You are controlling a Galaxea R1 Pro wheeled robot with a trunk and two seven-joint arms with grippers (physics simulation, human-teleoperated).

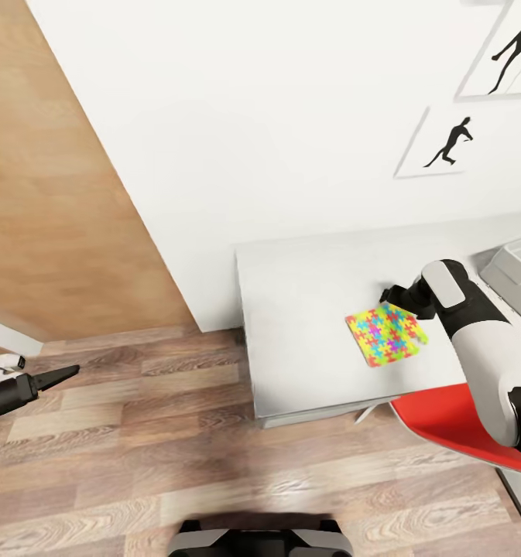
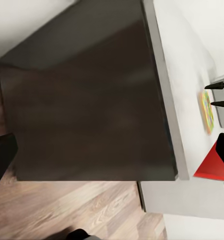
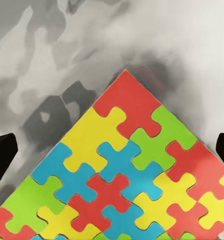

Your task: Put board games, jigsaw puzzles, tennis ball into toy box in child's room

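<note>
Puzzle [image 1: 386, 333] lies flat beneath spread right hand [image 1: 387, 295].

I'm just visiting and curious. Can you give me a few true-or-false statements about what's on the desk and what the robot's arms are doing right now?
1. A jigsaw puzzle lies flat on the table. True.
2. The right gripper is beside the puzzle's far edge. True.
3. The left gripper is holding a tennis ball. False: it hangs over the wood floor, holding nothing.
4. The puzzle is inside the toy box. False: it lies on the tabletop, apart from the box.
5. A red chair stands at the table. True.
</note>
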